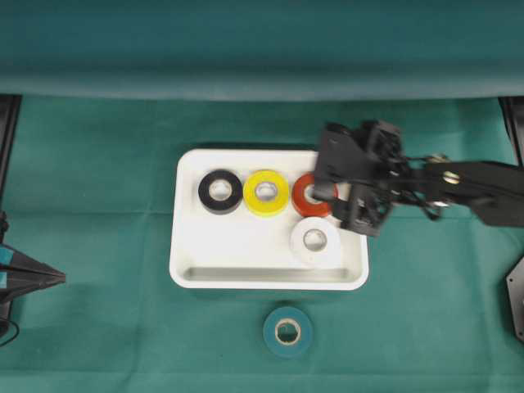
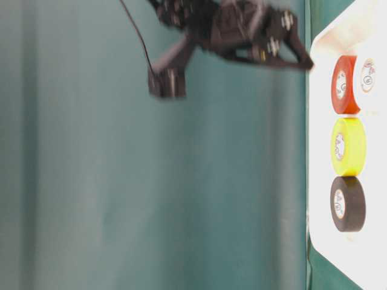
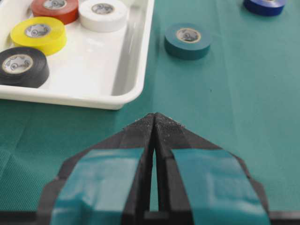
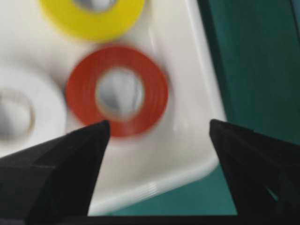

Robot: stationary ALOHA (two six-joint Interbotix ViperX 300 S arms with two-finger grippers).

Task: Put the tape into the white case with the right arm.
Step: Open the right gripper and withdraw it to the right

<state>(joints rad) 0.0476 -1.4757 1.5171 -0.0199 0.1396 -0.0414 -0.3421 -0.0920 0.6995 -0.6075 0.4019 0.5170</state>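
The shallow glossy white rectangular case point(image 1: 187, 270) sits mid-desk on the green cloth-covered desk point(image 1: 98, 164). Four rolls of tape lie flat inside it: a black roll point(image 1: 220, 191), a yellow roll point(image 1: 266, 193) and a red roll point(image 1: 311, 195) in a row along the far side, with a white roll point(image 1: 316, 241) nearer the front, just beside the red one. A teal roll of tape point(image 1: 287, 332) lies flat on the cloth just outside the case's near rim, and the left wrist view shows a dark blue roll point(image 3: 265, 5) further off, well apart from the case.

The right arm's black claw point(image 1: 344, 205) hangs over the case's right end, above the red roll. Its two pointed fingers point(image 4: 65, 164) stand wide apart and hold nothing; the red roll lies in the case below the gap between them. The left claw point(image 3: 154, 123), black with light-blue patches, hovers above the desk's left edge with its tips pressed together, empty.

The rolls outside look to be what is left to move, the teal one nearest. Such a roll is likely light and stiff, a firm ring with smooth, somewhat slick sides and a hollow cardboard core. A sound hold would be one finger down the core and one outside, pinching the ring wall, or straddling the whole roll across its outer edge. Lying flat, it should not roll away, though it may slide on the cloth if nudged.
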